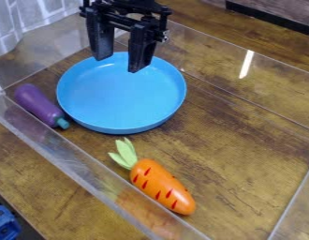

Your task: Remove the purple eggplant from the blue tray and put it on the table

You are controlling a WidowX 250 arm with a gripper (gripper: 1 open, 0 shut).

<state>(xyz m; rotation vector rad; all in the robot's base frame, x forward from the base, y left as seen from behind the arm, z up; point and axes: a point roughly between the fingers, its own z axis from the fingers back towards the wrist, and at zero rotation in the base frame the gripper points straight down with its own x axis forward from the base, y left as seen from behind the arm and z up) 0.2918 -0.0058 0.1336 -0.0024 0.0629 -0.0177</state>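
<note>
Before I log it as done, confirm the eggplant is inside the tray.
No, the eggplant lies on the table beside the tray.

The round tray [121, 92] is a plain, even bright blue. Toward its nine o'clock, the eggplant [39, 105] is dark purple, with a teal-green cap. Toward the tray's six o'clock, the carrot [162, 186] is orange, marked with short dark slashes, its leaves [124, 154] pale green. The desk [229, 122] is brown with darker wood-grain streaks. The tool [122, 45] is black.
</note>
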